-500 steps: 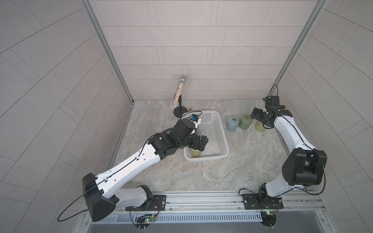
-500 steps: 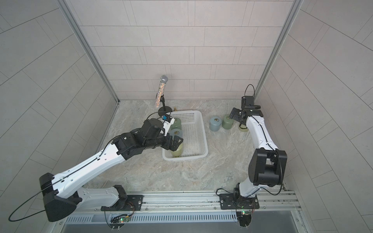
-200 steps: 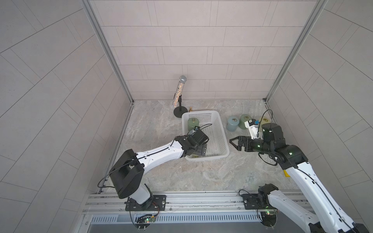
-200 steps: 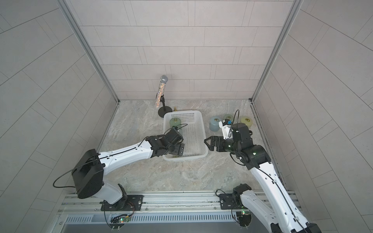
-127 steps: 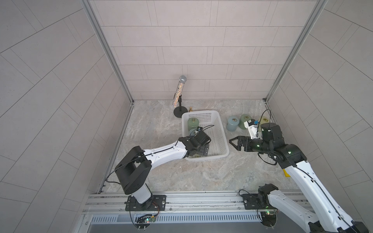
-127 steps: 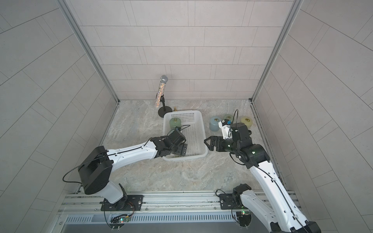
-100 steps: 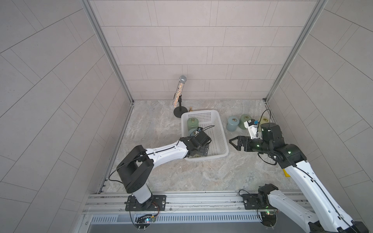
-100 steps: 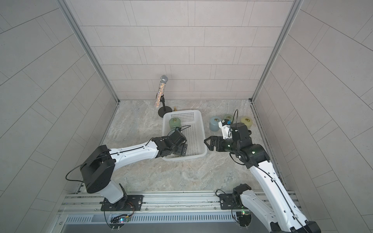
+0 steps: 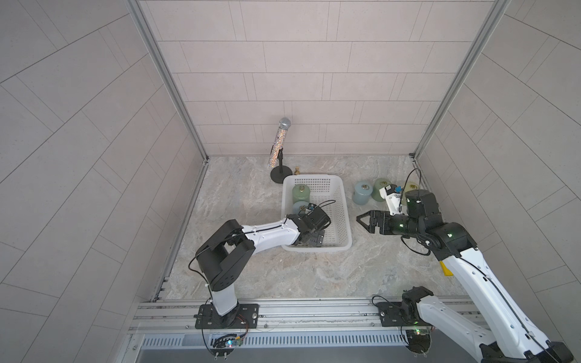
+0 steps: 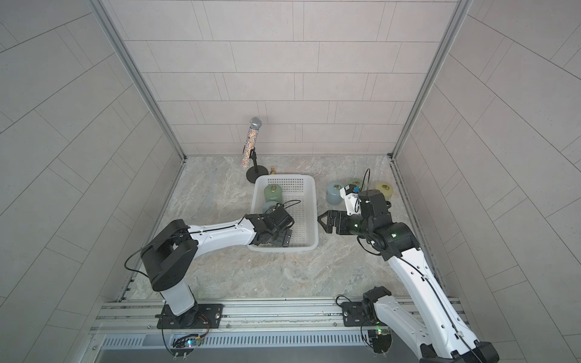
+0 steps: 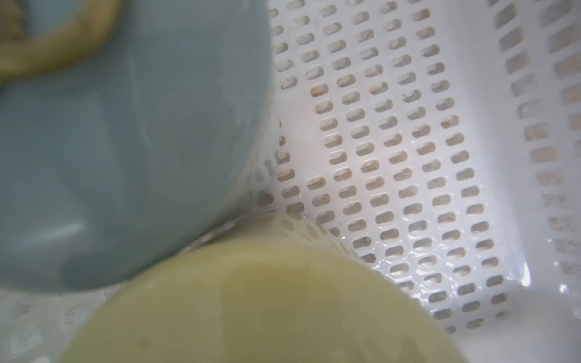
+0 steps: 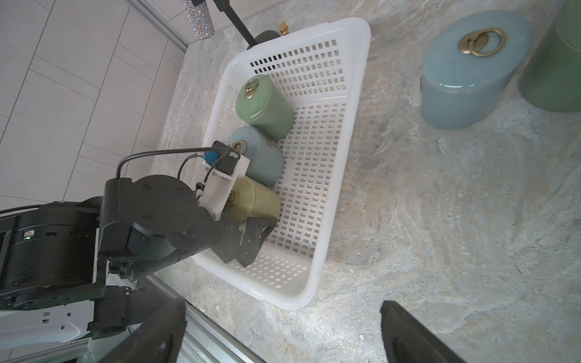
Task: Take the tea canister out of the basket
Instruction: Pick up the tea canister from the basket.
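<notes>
Left fingers (image 12: pixel 259 232) at olive canister (image 12: pixel 257 198) in basket (image 12: pixel 358 69), grip unclear; right fingers (image 12: pixel 408 333) apart.

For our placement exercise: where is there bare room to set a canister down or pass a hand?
Free: the floor of the basket toward the right pincer; the table between basket and rail. Crowded: the basket's other side, with three canisters and the left pincer; three outside canisters just beyond the right pincer.

Both arms have white tubular links between bulky black joint housings. The left arm (image 9: pixel 270 234) carries a thin black cable (image 9: pixel 264 228) along its forearm; the right arm (image 9: pixel 481 276) shows small green lights (image 9: pixel 450 234). The right gripper (image 9: pixel 364 222) is black with pointed fingers (image 9: pixel 364 214). A white wrist bracket (image 12: pixel 224 179) holds a blue plug (image 12: pixel 210 156)
</notes>
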Available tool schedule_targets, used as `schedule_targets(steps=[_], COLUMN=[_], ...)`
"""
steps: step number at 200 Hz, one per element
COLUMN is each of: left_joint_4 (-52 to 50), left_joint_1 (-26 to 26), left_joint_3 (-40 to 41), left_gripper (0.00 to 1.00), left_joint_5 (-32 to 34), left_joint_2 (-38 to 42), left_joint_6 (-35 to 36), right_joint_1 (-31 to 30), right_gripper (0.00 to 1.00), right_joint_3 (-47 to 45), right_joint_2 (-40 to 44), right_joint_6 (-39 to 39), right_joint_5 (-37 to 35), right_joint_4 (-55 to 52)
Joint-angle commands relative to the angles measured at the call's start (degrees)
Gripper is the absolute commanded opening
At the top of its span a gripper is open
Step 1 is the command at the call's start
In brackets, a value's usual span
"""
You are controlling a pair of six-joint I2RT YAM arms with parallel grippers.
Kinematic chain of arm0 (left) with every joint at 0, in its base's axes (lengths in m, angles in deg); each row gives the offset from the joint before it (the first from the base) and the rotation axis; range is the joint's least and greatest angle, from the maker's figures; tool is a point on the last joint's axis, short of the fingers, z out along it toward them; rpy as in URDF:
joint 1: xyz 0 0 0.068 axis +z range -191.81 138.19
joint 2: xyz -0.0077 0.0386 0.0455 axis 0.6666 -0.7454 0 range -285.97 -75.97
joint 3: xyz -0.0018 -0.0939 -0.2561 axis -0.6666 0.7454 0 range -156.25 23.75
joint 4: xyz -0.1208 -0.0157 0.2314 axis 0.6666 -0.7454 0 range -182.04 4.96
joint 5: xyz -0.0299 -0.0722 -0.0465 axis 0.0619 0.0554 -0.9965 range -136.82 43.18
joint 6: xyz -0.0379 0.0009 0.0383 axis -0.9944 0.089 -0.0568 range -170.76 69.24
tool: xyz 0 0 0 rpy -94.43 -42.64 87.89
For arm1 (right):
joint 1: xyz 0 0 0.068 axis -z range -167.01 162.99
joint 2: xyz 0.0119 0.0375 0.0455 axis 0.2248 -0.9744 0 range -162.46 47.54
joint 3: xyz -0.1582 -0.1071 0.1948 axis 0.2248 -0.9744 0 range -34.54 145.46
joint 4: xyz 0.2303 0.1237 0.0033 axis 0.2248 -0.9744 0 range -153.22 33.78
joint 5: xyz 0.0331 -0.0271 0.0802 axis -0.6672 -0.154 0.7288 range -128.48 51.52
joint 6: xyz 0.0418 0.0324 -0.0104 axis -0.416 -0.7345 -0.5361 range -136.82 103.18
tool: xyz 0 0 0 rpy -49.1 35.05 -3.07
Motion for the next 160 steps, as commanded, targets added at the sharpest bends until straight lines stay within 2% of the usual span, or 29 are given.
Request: schedule_targets(steps=[1,20,71,120,160], left_joint_4=[-1.42,-0.58,-0.93,-3.59,-5.97], left_joint_1=[0.07,0.07,0.07,-0.20,-0.28], left_joint_3=[-0.26,-0.12,0.33,-0.83,-2.86], left_gripper=[1.00,0.99,0.82,0.78,0.78], left_joint_5=[-0.08,-0.09,0.04,0.48,-0.69], left_joint_2=[-0.82,-1.78,0.91,5.88,8.83], left_joint_6=[1.08,1.07,1.65,2.29,1.96], right_joint_1=[-0.35,-0.34,-0.35,-0.29,-0.57], right_gripper=[1.00,1.00,1.00,1.00,1.00], right_joint_3=[1.32,1.49,1.33,1.02,0.80], right_joint_2=[0.01,-0.29,-0.26,-0.23,-0.18], right_joint_6=[-0.22,-0.34,-0.39,-0.79,-0.88], right_joint_5=[-0.41,-0.41,-0.50,-0.67,-0.63], right_joint_4=[-0.16,-0.16,-0.08,0.48,0.78])
